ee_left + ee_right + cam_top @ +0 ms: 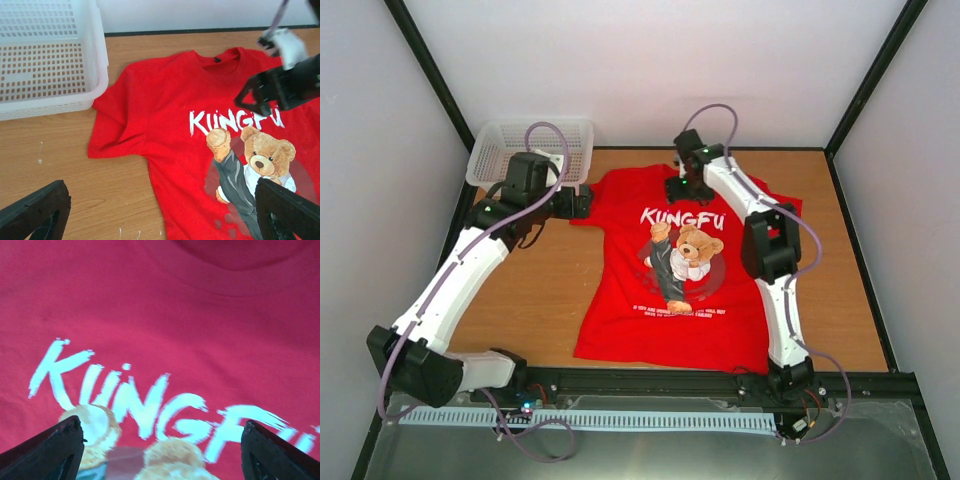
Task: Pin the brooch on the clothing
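Note:
The red T-shirt (685,270) lies flat on the table, with white "KUNGFU" lettering and a kicking bear printed on it. It also fills the right wrist view (165,305) and shows in the left wrist view (175,125). My left gripper (582,203) is open and empty, high beside the shirt's left sleeve; its view looks across the sleeve and hem (160,220). My right gripper (682,190) is open and empty, just above the chest below the collar, over the lettering (160,450). The brooch shows in no view.
A white mesh basket (492,160) stands at the back left, close behind my left wrist, and looks empty in the left wrist view (50,100). Bare wooden table (535,290) lies left of the shirt. White walls and black frame posts enclose the table.

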Robot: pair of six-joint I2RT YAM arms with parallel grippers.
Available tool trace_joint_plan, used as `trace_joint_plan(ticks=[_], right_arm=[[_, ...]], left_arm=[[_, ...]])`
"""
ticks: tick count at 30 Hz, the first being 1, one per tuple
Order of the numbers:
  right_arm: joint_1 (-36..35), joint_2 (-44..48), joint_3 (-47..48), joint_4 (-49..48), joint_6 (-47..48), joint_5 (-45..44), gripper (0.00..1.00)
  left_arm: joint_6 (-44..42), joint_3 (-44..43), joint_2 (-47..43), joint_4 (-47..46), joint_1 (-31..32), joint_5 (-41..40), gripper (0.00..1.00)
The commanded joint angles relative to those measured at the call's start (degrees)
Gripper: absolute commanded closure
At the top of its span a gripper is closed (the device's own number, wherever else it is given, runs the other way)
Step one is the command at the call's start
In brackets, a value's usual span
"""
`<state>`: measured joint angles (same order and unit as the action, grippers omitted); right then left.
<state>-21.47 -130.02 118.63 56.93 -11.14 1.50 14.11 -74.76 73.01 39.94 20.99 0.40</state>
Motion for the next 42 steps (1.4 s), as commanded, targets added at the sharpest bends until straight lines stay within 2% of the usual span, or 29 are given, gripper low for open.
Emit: trace_joint_plan(ticks=[1,8,19,22,29,32,34,37,42], right_arm=[[-3.12,-4.51,6.02,2.53,-0.49,-1.97,0.16],[-4.72,-13.79,14.39,4.23,-1.59,-4.10,0.18],[-4.40,-23.40,22.57,2.27,-0.41,-8.31,0.20],[-3.50,-25.65,27.23,2.66,-0.90,-7.33,0.20],[-2.27,-21.33,30.09,-1.07,1.31,-4.22,0.16],[-1.29,-18.65,33.92,1.70,-0.60,-1.38,0.15],[-1.27,-13.69,31.46,3.85,-0.90,-0.67,0.15],[-1.29,-3.01,20.28,3.95,-0.16,2.41,0.15],[-2.45,14.70,-1.65,0.29,2.02,9.52,0.15]], left_arm=[[-1.80,-0.20,-2.47,-0.04,-0.36,-1.39,0.00],[-2.16,0.03,-2.43,0.15,-0.72,-2.89,0.00],[-0.94,-1.78,-0.33,1.87,-3.10,-2.78,0.00],[-0.32,-3.09,0.75,2.76,-3.63,-2.63,0.00],[2.79,-4.55,3.37,2.22,-3.68,-0.13,0.00],[4.51,-4.55,3.96,1.51,-3.68,0.15,0.00],[5.73,-3.47,3.60,0.49,-3.80,0.58,0.00],[8.59,-0.22,2.69,-1.87,-4.74,1.60,0.00],[14.89,4.94,1.91,-4.31,-13.34,7.26,0.00]])
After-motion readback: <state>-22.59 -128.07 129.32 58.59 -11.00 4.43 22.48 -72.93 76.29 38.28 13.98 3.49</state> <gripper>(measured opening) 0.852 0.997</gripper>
